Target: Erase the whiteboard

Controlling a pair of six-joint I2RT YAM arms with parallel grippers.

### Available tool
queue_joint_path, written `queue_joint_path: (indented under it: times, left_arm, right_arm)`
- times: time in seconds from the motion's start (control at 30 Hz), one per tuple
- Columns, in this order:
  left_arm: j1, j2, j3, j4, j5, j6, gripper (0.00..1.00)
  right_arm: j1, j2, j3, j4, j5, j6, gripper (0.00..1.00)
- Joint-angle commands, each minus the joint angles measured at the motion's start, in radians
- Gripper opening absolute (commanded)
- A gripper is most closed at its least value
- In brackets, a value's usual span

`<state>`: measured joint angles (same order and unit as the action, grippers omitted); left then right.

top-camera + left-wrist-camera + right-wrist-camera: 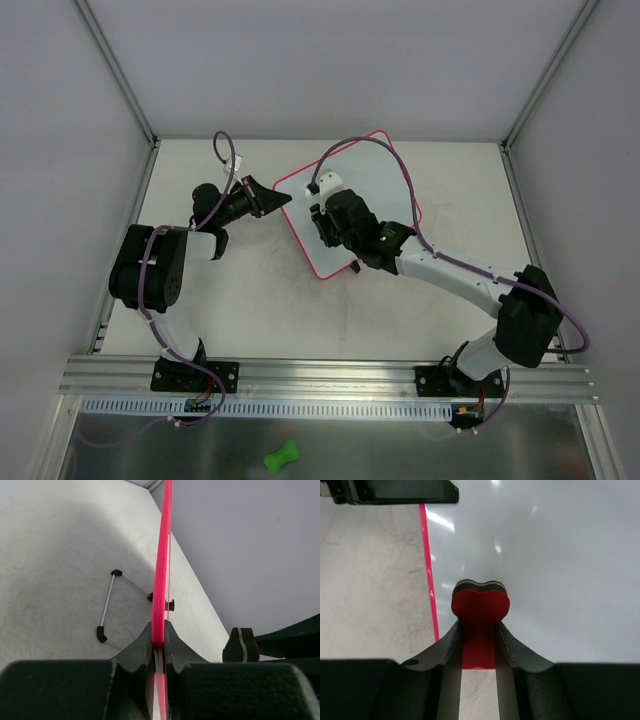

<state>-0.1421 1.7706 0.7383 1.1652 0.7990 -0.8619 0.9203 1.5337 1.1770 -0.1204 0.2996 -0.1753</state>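
The whiteboard [385, 180], white with a thin pink-red frame, sits tilted at the table's middle back. My left gripper [268, 200] is shut on its left frame edge [161, 580], seen edge-on in the left wrist view. My right gripper [325, 222] is over the board's left part and is shut on the red bone-shaped eraser [480, 607], whose dark felt end faces but does not touch the white surface [560, 570]. The eraser also shows in the left wrist view [241, 645]. No marker marks show on the visible board.
A small wire stand with black feet [107, 605] lies on the table behind the board. A green bone-shaped object [282, 457] lies below the front rail. Grey walls and metal posts enclose the table [230, 300].
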Motion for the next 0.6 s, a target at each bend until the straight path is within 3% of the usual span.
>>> queue_joint_path:
  times: [0.0, 0.3, 0.57]
  left_arm:
    - [-0.014, -0.007, -0.008, -0.038, 0.057, 0.087, 0.0]
    - [-0.01, -0.01, -0.013, -0.038, 0.052, 0.086, 0.0]
    - [-0.01, -0.014, -0.017, -0.044, 0.043, 0.087, 0.0]
  right_arm:
    - [-0.003, -0.026, -0.003, -0.226, -0.053, 0.057, 0.0]
    - [-0.026, -0.185, -0.273, -0.283, -0.088, 0.16, 0.0]
    - [-0.024, -0.239, -0.39, -0.285, -0.096, 0.209, 0.01]
